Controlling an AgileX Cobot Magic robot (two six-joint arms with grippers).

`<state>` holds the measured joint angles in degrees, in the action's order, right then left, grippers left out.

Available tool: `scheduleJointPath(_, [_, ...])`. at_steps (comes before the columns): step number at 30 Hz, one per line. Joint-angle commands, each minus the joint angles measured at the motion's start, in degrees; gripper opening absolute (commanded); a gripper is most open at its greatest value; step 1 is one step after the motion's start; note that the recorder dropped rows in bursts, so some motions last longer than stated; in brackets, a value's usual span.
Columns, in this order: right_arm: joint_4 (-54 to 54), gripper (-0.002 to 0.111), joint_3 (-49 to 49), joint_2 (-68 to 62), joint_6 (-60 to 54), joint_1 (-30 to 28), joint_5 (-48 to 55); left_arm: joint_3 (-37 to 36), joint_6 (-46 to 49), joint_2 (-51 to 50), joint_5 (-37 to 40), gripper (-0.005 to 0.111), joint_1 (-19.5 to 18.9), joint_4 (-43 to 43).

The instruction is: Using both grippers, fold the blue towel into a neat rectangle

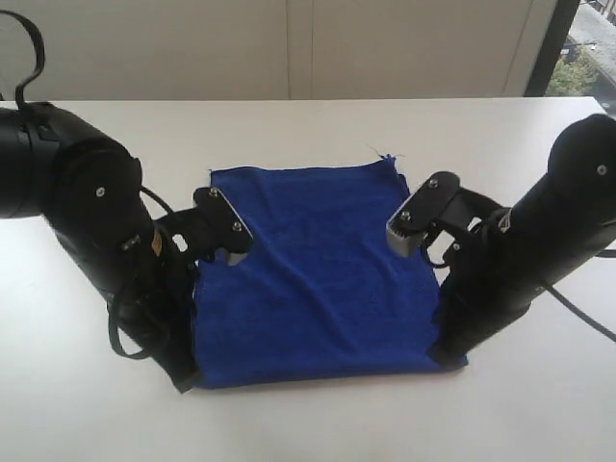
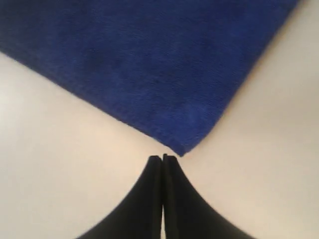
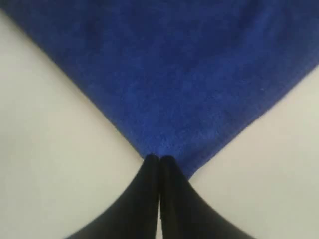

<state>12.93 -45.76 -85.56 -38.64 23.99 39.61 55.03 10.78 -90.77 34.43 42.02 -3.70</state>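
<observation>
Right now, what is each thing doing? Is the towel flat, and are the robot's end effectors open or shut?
blue towel: lying spread flat on the table, not lifted.
left end effector: shut, tips just beside a towel corner, holding nothing.
right end effector: shut, tips over a towel corner; I cannot tell if it pinches the cloth.
table: white, with the towel on it.
</observation>
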Motion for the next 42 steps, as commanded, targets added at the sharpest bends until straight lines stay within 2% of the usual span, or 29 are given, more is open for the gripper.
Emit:
scheduleJointPath(1, [2.2,0.014,2.6,-0.7,-17.8,0.0,-1.5,-3.1,10.9,0.0,-3.3,0.003,1.0,6.5])
scheduleJointPath(5, [1.3,0.031,3.2,-0.7,-26.7,0.0,-2.0,-3.6,13.7,0.0,-5.2,0.027,1.4,6.6])
scheduleJointPath(7, [0.9,0.034,3.2,-0.7,-30.0,0.0,-2.4,-3.6,13.7,0.0,-6.0,0.04,1.4,6.6])
scheduleJointPath(9, [0.1,0.034,3.2,-1.2,-30.7,0.0,-2.5,-3.6,15.4,-0.1,-6.2,0.047,1.4,6.6])
scheduleJointPath(16, [-2.1,0.034,3.2,-4.8,-31.5,0.0,-3.4,-3.6,18.4,-3.9,-5.9,0.049,1.4,6.6])
scheduleJointPath(21, [-2.3,0.042,3.2,-6.4,-32.0,0.0,-5.0,-3.6,19.2,-5.4,-6.6,0.049,1.4,6.5])
scheduleJointPath(27, [-2.4,0.043,3.2,-8.9,-32.2,0.0,-5.9,-3.6,19.5,-7.4,-7.2,0.048,1.4,6.2])
scheduleJointPath(30, [-2.4,0.041,3.2,-10.2,-32.2,0.0,-6.3,-3.6,19.5,-7.6,-7.2,0.046,1.4,6.2])
scheduleJointPath(35, [-2.4,0.031,3.2,-12.4,-32.2,0.0,-6.3,-3.6,19.6,-7.9,-6.3,0.026,1.4,5.6])
scheduleJointPath(40, [-2.4,0.013,3.2,-13.2,-32.0,0.0,-6.3,-3.6,19.6,-8.6,-6.0,0.004,1.4,5.1])
scheduleJointPath(42, [-2.4,0.005,3.2,-13.2,-32.0,0.0,-6.3,-3.6,19.6,-8.9,-5.8,0.0,1.4,4.9])
